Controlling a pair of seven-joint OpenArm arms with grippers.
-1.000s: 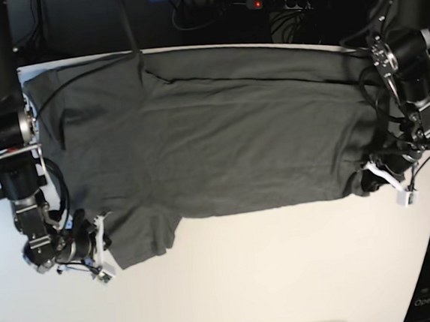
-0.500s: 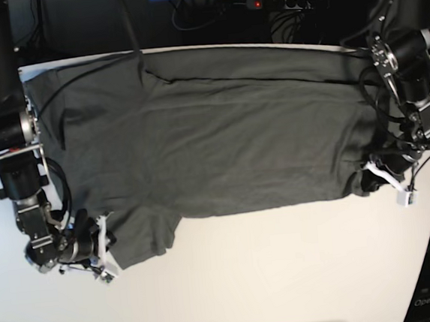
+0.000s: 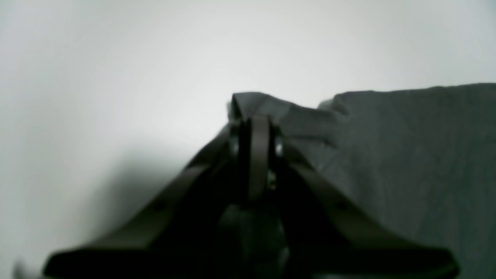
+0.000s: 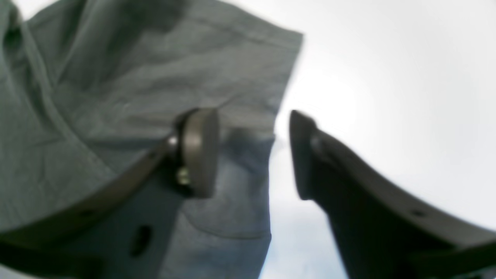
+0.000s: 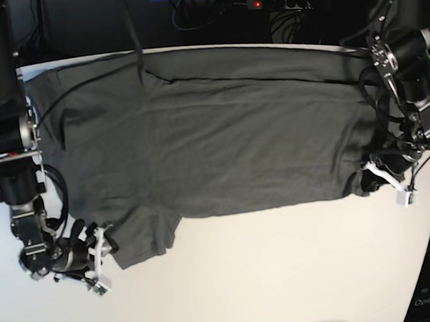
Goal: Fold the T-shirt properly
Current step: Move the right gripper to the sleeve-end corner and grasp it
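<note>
The plain dark grey cotton T-shirt (image 5: pixel 221 141) lies spread on the white counter (image 5: pixel 285 275). The left tool (image 3: pixel 254 128) is clenched on its hem corner; the right tool (image 4: pixel 252 155) is released beside the sleeve, which should be regripped squarely before lifting.

Both wrist views are blurred; the T-shirt (image 3: pixel 407 155) runs off-frame.

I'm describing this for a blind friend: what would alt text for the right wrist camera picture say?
Two dark robot fingers stand wide apart just above the edge of a grey T-shirt lying on a white table. One finger hangs over the cloth, the other over bare table, and nothing is gripped between them. The picture is close and blurred.
</note>
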